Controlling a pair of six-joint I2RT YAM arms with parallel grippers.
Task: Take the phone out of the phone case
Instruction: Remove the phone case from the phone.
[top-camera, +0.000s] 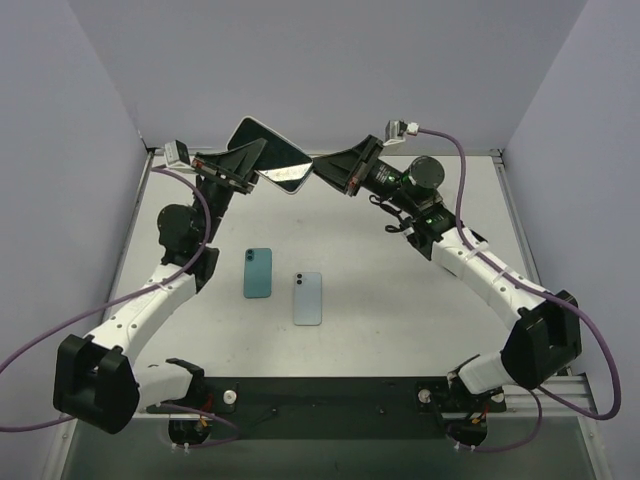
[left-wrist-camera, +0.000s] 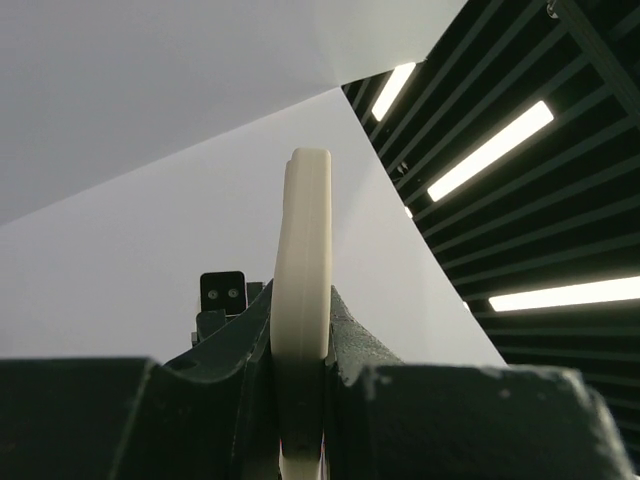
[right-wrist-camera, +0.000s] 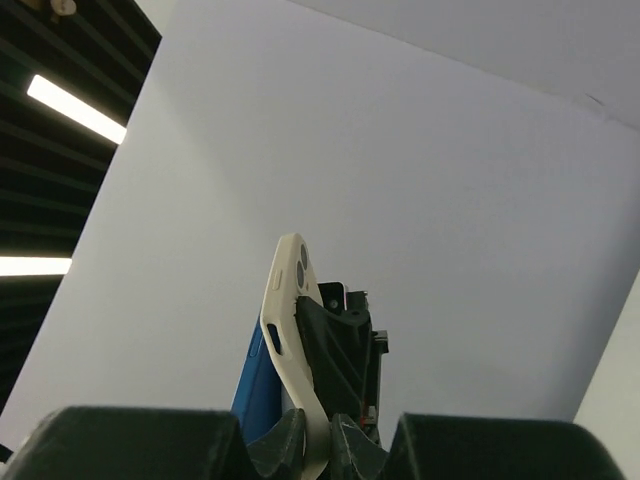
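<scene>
A blue phone (right-wrist-camera: 252, 395) in a cream case (top-camera: 283, 181) is held in the air over the far part of the table, its dark screen (top-camera: 264, 146) facing up. My left gripper (top-camera: 252, 162) is shut on the cased phone from the left; the left wrist view shows the case's cream edge (left-wrist-camera: 303, 250) upright between the jaws. My right gripper (top-camera: 322, 169) is shut on the case from the right. In the right wrist view the case (right-wrist-camera: 287, 300) bends away from the phone's blue side, its lower end pinched between the fingertips of my right gripper (right-wrist-camera: 322, 442).
A teal phone (top-camera: 258, 272) and a light blue phone (top-camera: 307, 298) lie back up in the middle of the white table (top-camera: 400, 300). Grey walls stand on the left, the right and at the back.
</scene>
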